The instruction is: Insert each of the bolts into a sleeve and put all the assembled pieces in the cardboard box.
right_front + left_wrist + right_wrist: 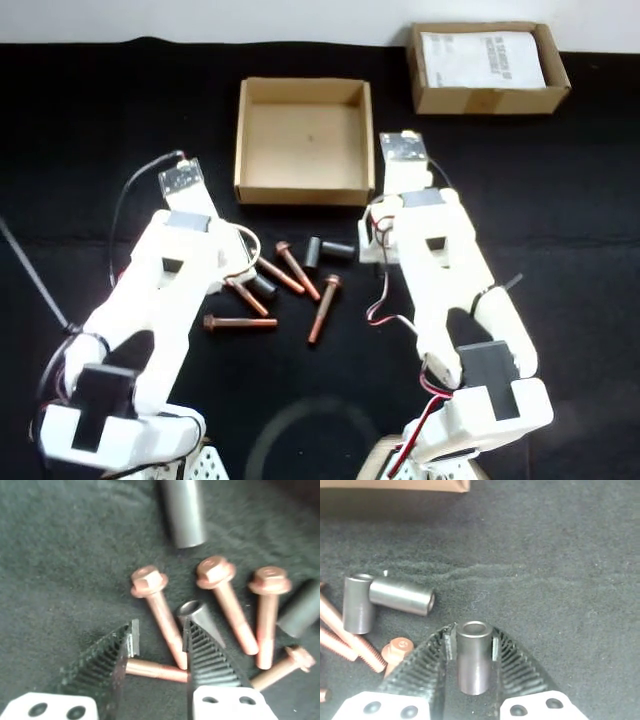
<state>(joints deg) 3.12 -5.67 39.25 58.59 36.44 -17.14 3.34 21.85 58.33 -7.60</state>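
Judging by the cardboard box point(300, 135), which lay bare at the far middle of the table, the job had hardly started: none of the bolts point(240, 322) sat in a sleeve, and nothing had been boxed. The right gripper point(473, 635) was clamped on one sleeve point(474, 660), held at the right edge of the pile. The left gripper point(160, 630) hung low over the left side of the pile with its fingers spread. The shank of one bolt lay across the gap, not pinched. Every pairing and every trip to the box was therefore left to do. Five bolts could be counted, all loose on the black cloth point(560, 200) just near of the box. Four sleeves were certain: the held one, two loose sleeves point(402, 596) touching each other in the middle, and another sleeve point(200, 616) right beside a left finger. Whether there was a fifth could not be told. A second box point(488, 98) with paper in it stood at the far right.
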